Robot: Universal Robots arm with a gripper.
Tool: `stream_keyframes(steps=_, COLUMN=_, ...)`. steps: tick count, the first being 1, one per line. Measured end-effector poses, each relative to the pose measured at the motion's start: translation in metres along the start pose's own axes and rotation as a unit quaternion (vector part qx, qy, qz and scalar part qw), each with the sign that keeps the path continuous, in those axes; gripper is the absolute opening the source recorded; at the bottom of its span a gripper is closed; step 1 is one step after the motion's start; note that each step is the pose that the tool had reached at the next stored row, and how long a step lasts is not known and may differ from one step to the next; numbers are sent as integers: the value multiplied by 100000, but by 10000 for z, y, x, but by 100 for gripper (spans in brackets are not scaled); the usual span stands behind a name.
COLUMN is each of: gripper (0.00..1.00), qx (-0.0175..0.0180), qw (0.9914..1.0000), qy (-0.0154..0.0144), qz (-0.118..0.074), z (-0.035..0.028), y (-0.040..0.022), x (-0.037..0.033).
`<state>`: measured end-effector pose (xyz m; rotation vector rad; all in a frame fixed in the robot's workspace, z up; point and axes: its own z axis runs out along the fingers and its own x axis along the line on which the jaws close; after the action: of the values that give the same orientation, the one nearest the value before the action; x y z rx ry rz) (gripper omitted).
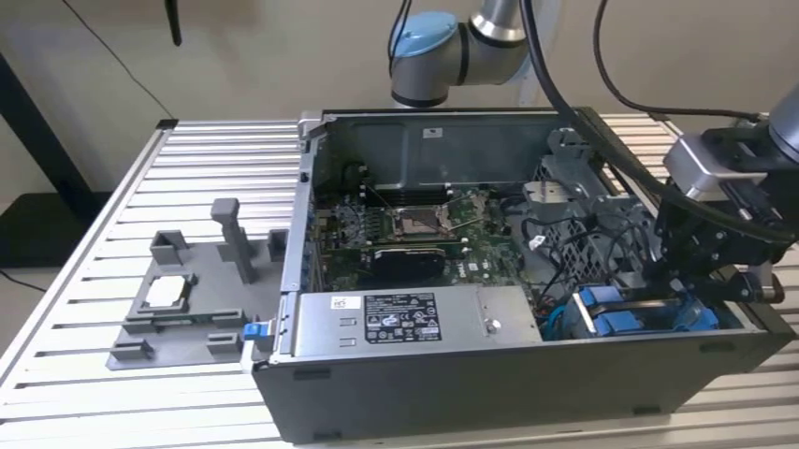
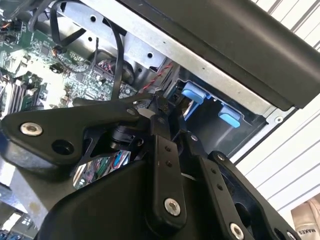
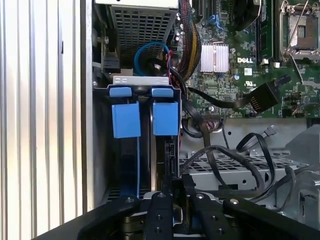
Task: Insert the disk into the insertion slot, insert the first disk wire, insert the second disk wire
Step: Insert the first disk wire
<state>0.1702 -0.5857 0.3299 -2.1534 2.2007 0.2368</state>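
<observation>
**Disk** (image 3: 166,151): stands on edge inside the insertion slot (image 3: 101,150), at the corner of the computer case (image 1: 500,398) nearest the exterior view's right. In the first wrist view it shows as a dark narrow end with a connector strip. Two bright blue tabs (image 3: 165,117) sit side by side over the bay mouth, and a blue rail runs down beside the disk.

**Gripper** (image 3: 176,189): lowered into the case directly over the bay, close to the disk's exposed end.
- Jaws drawn close together with only a slim gap.
- Cannot tell whether anything is pinched between them.
- In the exterior view it hangs just above the blue tabs.

**Black cables** (image 3: 225,156): several loose loops lying just beside the bay, over the perforated cage (image 3: 240,167). One flat cable ends in a free black plug (image 3: 263,96), which lies above the motherboard (image 1: 413,229) and apart from the disk.

**Power-supply box** (image 1: 399,323): grey, labelled, set along the case's near wall, next to the bay on the exterior view's left.

**Arm** (image 1: 450,47): its blue-capped joint rises behind the case.

**Bench** (image 1: 212,159): slatted aluminium, carrying the open case.

**Grey fixture** (image 1: 187,313): rests on the bench to the exterior view's left of the case, well apart from the gripper. It has upright posts and a small square chip (image 1: 168,292) seated in it.
</observation>
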Motion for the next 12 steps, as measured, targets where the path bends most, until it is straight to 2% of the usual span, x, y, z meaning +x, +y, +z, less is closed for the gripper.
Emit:
stream_keyframes(steps=1, gripper=21, qx=-47, qw=100000, qy=-18, qz=13, z=-33, y=3, x=-5)
stream_keyframes(steps=2, gripper=27, qx=-55, qw=100000, qy=39, qz=26, z=-76, y=5, x=-13)
stream_keyframes(steps=5, gripper=27, qx=-59, qw=100000, qy=59, qz=67, z=-203, y=22, x=-31)
stream_keyframes(steps=7, gripper=27, qx=-60, qw=100000, qy=-36, qz=78, z=-275, y=53, x=-42)
stream_keyframes(steps=9, gripper=27, qx=-34, qw=100000, qy=-111, qz=121, z=-315, y=106, x=-46)
stream_keyframes(steps=12, gripper=27, qx=103, qw=100000, qy=-123, qz=140, z=-329, y=189, x=-49)
